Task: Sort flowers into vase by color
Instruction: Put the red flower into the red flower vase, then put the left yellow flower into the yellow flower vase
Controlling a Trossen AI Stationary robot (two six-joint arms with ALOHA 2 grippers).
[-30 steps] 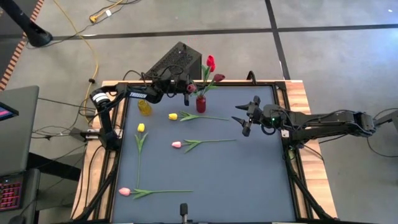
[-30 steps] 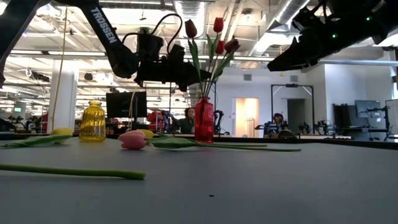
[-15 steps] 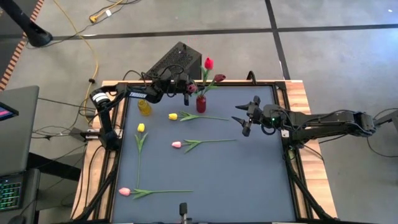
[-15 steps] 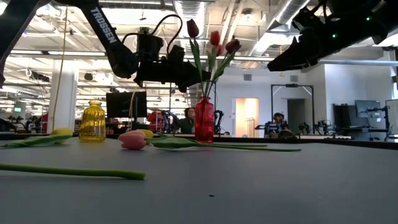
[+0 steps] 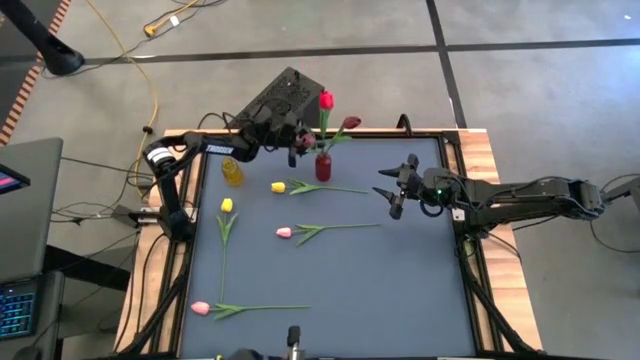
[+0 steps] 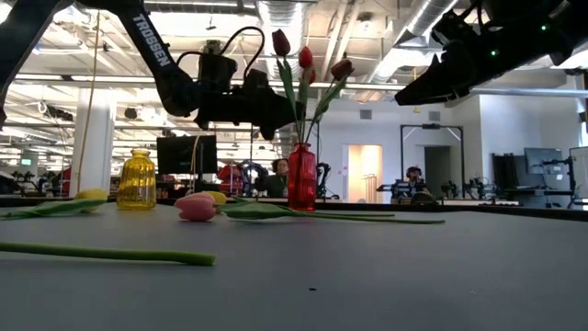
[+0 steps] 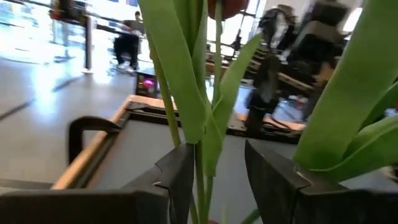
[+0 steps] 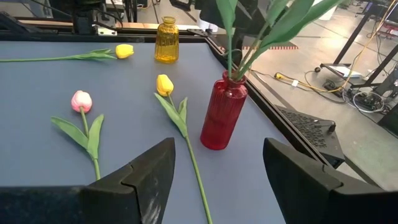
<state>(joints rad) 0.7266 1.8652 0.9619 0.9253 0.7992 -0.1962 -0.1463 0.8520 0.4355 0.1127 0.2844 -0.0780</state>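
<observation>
Dark left tool (image 5: 291,141) hangs released just beside the red vase (image 5: 323,166), green stems (image 7: 200,168) passing between its fingers (image 7: 177,177). Red and maroon tulips (image 6: 305,58) stand in that vase; two yellow tulips (image 5: 278,187) and two pink tulips (image 5: 284,232) lie on the desk (image 5: 400,290) near a yellow vase (image 5: 232,173). Right tool (image 5: 396,187) hovers released, well apart.

The right gripper (image 8: 214,165) hangs above the dark blue-grey table mat (image 8: 37,155), its two dark fingers (image 8: 146,171) spread apart with nothing between them. Just beyond the gap stands a ribbed red glass vase (image 8: 222,113) holding green stems and leaves. A yellow tulip (image 8: 165,84) lies beside it, its stem running back toward the fingers. A pink tulip (image 8: 81,101) lies off to one side. Farther off stand a ribbed amber-yellow glass vase (image 8: 166,40) and a second yellow tulip (image 8: 124,51).
</observation>
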